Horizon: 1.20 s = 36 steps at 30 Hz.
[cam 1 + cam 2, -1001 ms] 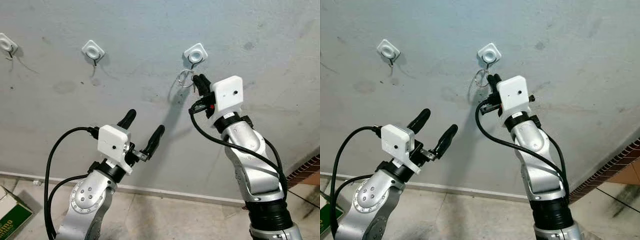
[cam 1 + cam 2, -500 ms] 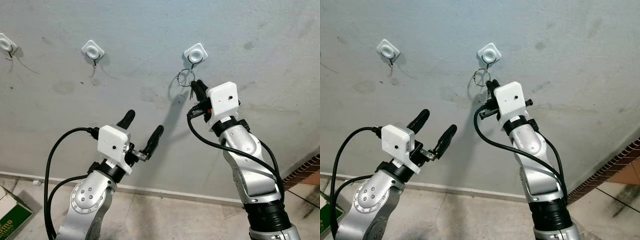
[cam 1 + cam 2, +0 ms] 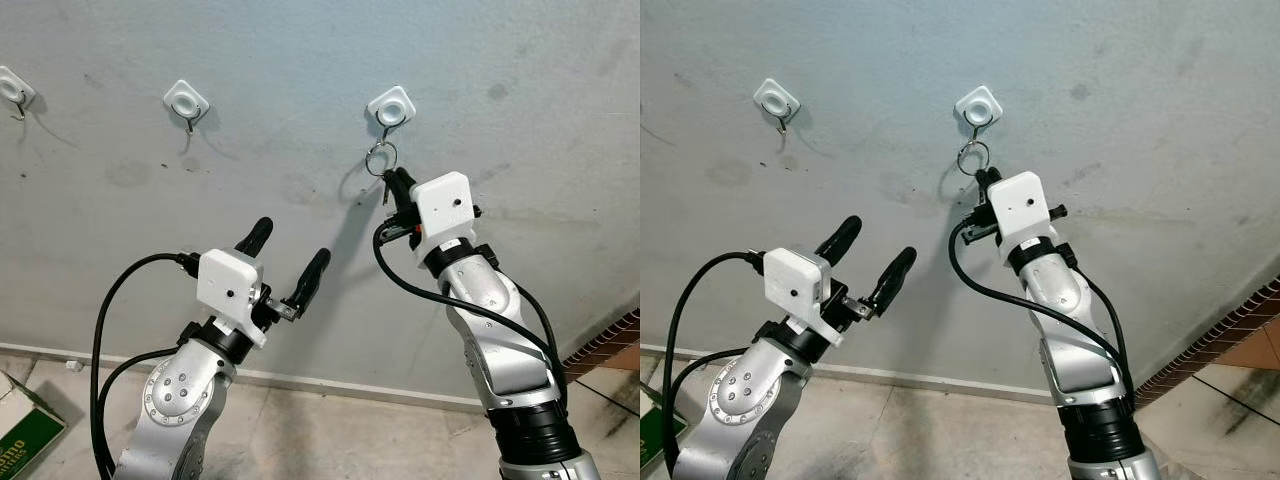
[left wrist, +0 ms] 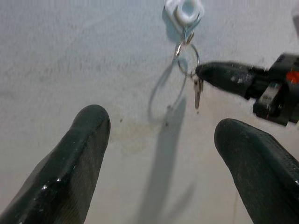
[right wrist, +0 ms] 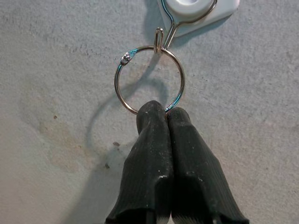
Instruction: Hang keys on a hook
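A white wall hook (image 3: 391,107) sits high on the grey wall. A metal key ring (image 5: 116,80) hangs threaded on the hook's wire (image 5: 161,37), with a small key (image 4: 198,91) dangling below it. My right gripper (image 3: 398,181) reaches up just under the hook and is shut on the bottom of the ring, its fingertips (image 5: 154,114) pressed together. My left gripper (image 3: 291,243) is held lower and to the left, open and empty, away from the wall.
Two more white hooks (image 3: 187,100) (image 3: 12,88) sit on the wall to the left, both bare. A green and white box (image 3: 25,428) lies on the floor at the lower left. A brick edge (image 3: 612,345) shows at the lower right.
My right gripper has shifted the ring to the right and slightly down, from beside the hook to directly below it. The left arm has barely moved.
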{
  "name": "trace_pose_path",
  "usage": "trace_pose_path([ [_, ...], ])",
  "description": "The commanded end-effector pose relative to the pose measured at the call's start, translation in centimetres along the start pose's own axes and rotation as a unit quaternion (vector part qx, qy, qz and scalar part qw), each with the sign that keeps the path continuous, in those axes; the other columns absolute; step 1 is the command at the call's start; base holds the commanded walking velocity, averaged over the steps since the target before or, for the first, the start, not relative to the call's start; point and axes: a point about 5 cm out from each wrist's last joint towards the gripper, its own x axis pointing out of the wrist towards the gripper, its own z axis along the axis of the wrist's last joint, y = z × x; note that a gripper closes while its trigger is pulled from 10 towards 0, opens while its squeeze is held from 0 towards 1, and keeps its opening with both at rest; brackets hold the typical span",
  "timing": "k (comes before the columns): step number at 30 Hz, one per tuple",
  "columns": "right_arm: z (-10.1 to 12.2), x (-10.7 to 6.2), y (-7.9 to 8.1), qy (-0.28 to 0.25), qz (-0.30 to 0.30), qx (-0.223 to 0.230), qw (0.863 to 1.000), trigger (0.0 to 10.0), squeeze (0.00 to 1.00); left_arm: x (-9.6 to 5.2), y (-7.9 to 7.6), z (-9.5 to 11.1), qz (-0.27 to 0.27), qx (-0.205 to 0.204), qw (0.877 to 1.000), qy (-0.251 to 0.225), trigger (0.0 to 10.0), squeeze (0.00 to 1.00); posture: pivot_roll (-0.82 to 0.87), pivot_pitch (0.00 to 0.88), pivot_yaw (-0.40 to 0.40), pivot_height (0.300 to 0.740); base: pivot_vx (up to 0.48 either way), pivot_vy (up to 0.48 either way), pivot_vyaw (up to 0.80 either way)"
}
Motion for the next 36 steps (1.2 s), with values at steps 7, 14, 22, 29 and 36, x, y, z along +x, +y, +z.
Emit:
trace_pose_path([
  [7,-0.4,-0.1,0.1,0.001,0.001,0.004,1.000,10.0,1.00,0.0,-0.3,-0.2,-0.006,-0.006,1.000,0.002,10.0,0.00,-0.02,0.085,0.020,0.740,0.000,0.000,0.00],
  [14,-0.5,-0.1,0.0,0.001,-0.001,0.005,1.000,10.0,1.00,-0.1,-0.3,-0.6,-0.005,-0.004,1.000,0.010,10.0,0.00,-0.02,0.086,0.020,0.740,0.000,0.000,0.00],
  [22,-0.4,-0.1,-0.4,-0.006,-0.015,-0.014,1.000,10.0,1.00,-0.2,-0.2,-0.7,-0.002,-0.002,1.000,0.015,10.0,0.00,-0.03,0.086,0.020,0.740,0.000,0.000,0.00],
  [29,-0.7,-0.7,-0.9,-0.002,-0.030,-0.022,0.999,10.0,1.00,-0.7,-0.4,-1.4,0.001,-0.004,1.000,0.030,10.0,0.00,-0.03,0.086,0.019,0.740,0.000,0.000,0.00],
  [36,-0.6,-2.0,-1.0,0.001,-0.024,-0.010,1.000,10.0,1.00,-1.5,0.1,-1.8,0.014,0.002,0.999,0.042,10.0,0.00,-0.02,0.085,0.012,0.740,0.000,0.000,0.00],
])
